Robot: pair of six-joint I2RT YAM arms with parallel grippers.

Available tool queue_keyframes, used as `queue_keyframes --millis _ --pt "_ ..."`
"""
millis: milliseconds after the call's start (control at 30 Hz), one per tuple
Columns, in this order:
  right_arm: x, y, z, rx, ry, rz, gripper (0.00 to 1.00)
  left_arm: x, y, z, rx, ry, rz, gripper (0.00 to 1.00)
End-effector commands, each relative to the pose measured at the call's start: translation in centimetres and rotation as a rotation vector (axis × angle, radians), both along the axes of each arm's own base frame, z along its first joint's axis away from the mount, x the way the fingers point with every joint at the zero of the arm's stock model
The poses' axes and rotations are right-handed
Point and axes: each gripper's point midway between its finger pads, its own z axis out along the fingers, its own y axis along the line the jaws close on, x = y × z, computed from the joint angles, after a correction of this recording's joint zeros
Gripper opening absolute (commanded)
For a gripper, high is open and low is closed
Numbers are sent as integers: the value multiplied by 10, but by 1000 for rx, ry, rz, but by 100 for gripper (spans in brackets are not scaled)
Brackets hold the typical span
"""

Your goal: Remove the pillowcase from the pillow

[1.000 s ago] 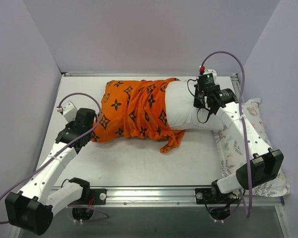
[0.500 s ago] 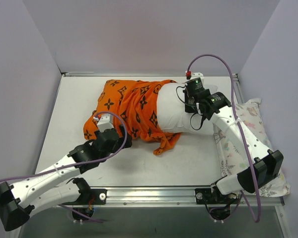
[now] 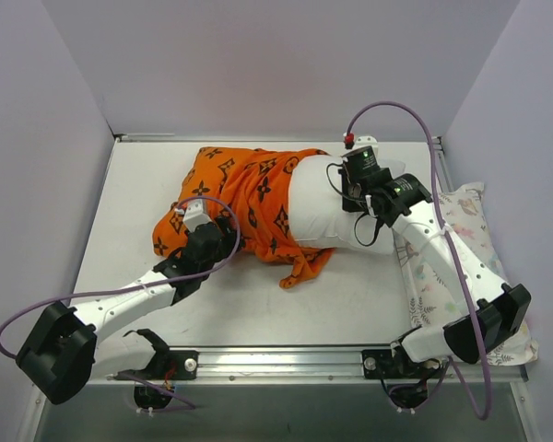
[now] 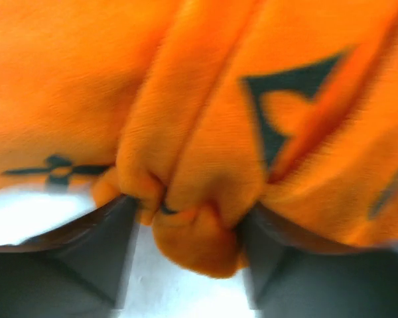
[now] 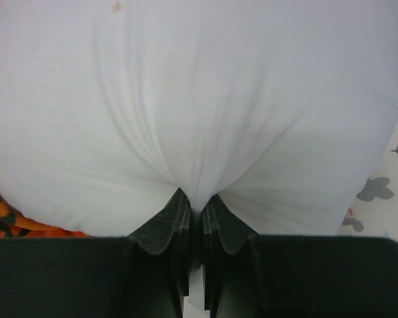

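The orange pillowcase (image 3: 249, 198) with black flower motifs covers the left half of the white pillow (image 3: 323, 212), whose right half lies bare. My right gripper (image 3: 361, 189) is shut on a pinch of the pillow's bare end; in the right wrist view its jaws (image 5: 194, 202) press white fabric (image 5: 186, 99) between them. My left gripper (image 3: 203, 232) is at the pillowcase's near left edge. In the left wrist view it (image 4: 189, 232) stands open, its fingers (image 4: 113, 252) wide apart, with a bunched orange fold (image 4: 192, 218) between them.
A white pillow with a pastel print (image 3: 461, 239) lies along the table's right edge, under my right arm. Lilac walls close in the back and both sides. A metal rail (image 3: 276, 354) runs along the near edge between the arm bases.
My left arm swung from the pillowcase's left end round to its near edge, and its jaws opened there. The right gripper drew the pillow slightly left.
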Motion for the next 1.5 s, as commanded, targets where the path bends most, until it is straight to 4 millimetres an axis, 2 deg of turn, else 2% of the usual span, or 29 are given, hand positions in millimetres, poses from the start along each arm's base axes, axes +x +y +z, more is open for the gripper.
queue_keyframes --millis 0,33,67,100,167,200,267,300,400,500,533,600,667,733,767,800,867,933,1033,1133,1167,1200,1233,1267,1300,1333,1367,1400,1467 --pt "-6 0 24 35 -73 4 0 26 -13 58 -100 -192 -45 61" --pt "-6 0 25 34 -75 5 0 27 -12 59 -90 -190 -50 22" --pt "-6 -1 25 30 -75 3 0 32 -7 66 -80 -195 -43 8" --pt "-6 -2 27 29 -82 0 0 29 -1 64 -57 -175 -31 0" --pt "-7 -6 31 18 -97 -12 0 26 17 69 -19 -162 27 0" --pt "-7 -9 33 17 -101 -18 0 30 44 78 8 -170 137 0" --pt "-6 -16 39 23 -109 -40 0 16 85 83 37 -129 245 0" --pt "-6 -17 42 32 -115 -47 0 19 121 94 32 -133 352 0" --pt "-6 -25 51 58 -124 -67 0 8 184 111 37 -121 488 0" --pt "-9 -35 61 90 -136 -89 0 2 212 130 66 -87 534 0" --pt "-11 -34 64 99 -140 -85 0 2 217 154 64 -131 537 0" --pt "-19 -31 68 111 -141 -60 0 -4 208 178 90 -169 475 0" --pt "-28 -30 70 122 -141 -44 0 -13 196 220 130 -250 444 0" --pt "-42 -13 69 195 -115 42 0 -22 185 237 178 -257 405 0" --pt "-52 -8 78 234 -132 67 0 -27 170 263 187 -303 361 0" --pt "-60 -3 81 246 -138 97 0 -28 163 262 214 -280 332 0" --pt "-86 20 97 308 -161 219 0 -36 138 285 207 -324 234 0" --pt "-111 47 113 404 -157 358 0 -41 122 292 212 -331 169 0" --pt "-123 61 131 477 -194 435 0 -43 98 306 230 -352 87 0" --pt "-98 65 122 453 -161 390 0 -18 69 307 288 -313 21 0" --pt "-81 69 108 475 -94 379 0 -8 59 303 316 -291 -11 0" --pt "-67 69 102 499 -67 357 0 12 40 279 380 -212 -45 0" --pt "-51 72 98 552 -50 329 0 22 33 290 383 -221 -55 0" --pt "-31 73 77 558 15 290 0 33 20 282 393 -195 -99 0" --pt "-11 60 67 568 40 222 0 57 4 253 432 -114 -136 0" --pt "2 58 56 578 70 184 0 74 4 255 412 -100 -133 0" --pt "22 55 31 576 131 134 0 86 -7 243 394 -65 -181 0" --pt "37 44 19 564 142 71 0 107 -18 204 431 28 -195 0" --pt "63 38 -13 537 200 -4 0 128 -26 186 421 69 -204 0"
